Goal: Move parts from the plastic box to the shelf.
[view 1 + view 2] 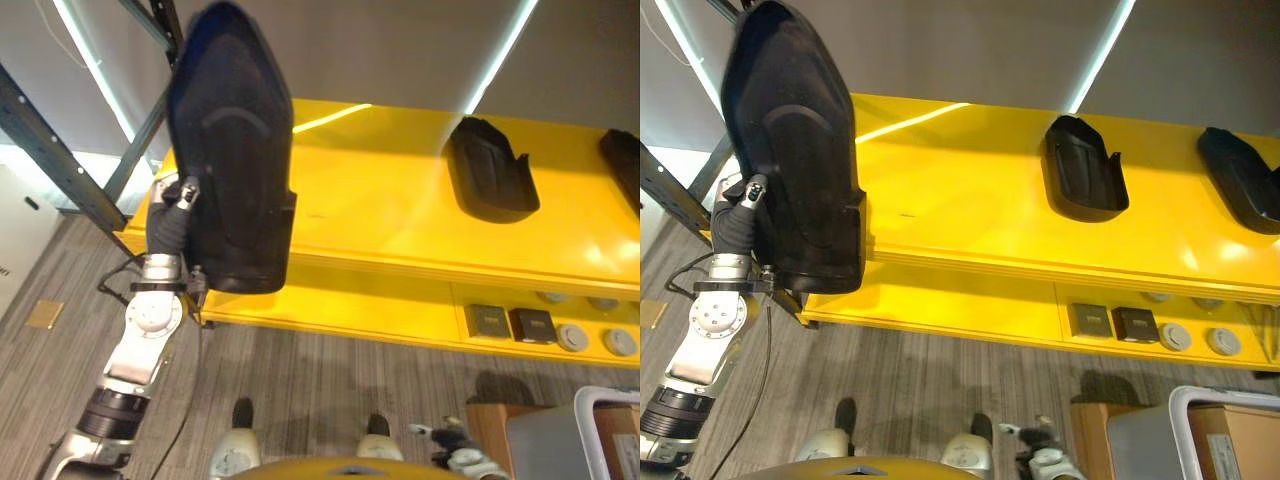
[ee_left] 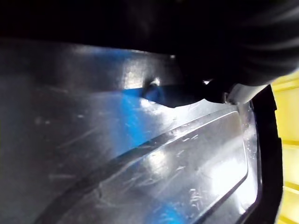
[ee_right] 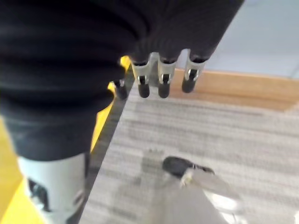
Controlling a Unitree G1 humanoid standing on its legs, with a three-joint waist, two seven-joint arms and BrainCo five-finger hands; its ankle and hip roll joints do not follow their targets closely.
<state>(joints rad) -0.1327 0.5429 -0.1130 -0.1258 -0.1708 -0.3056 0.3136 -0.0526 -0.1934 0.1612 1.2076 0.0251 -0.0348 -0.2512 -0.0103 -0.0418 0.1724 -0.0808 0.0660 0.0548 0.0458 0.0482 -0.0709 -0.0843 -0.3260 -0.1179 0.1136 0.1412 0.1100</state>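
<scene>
Held part: large black moulded plastic part [image 1: 232,150], glossy, raised upright above the left end of the yellow shelf [image 1: 380,190]; lower edge level with the shelf's front lip, not resting on the shelf surface.

Left hand: left hand [image 1: 178,200] at the left edge of the held part, with one finger seen curled at that edge; dark ribbed cover just below it. Remaining fingers hidden behind the part. Left wrist view shows the scratched glossy face of the part [image 2: 140,158] from very close, with a strip of yellow shelf [image 2: 288,140] past its edge.

Right hand: right hand [image 3: 161,77] hanging low at the robot's right side, over grey carpet floor [image 3: 224,130]; fingers straight and relaxed, side by side, nothing in them.

Shelf, upper level: second black part [image 1: 1085,170] lying hollow side up near the middle; third black part [image 1: 1240,180] lying further right, partly cut off by the view's edge. Both well apart from the held part.

Shelf, lower level: two dark square pieces [image 1: 1112,322] side by side, then round grey discs [image 1: 1200,338] to their right.

Shelf frame: grey perforated steel upright [image 1: 60,160] slanting past the shelf's left end.

Plastic box: grey plastic box [image 1: 1170,435] on the floor at lower right, beside a brown cardboard carton [image 1: 1240,435]; contents cannot be told.
</scene>
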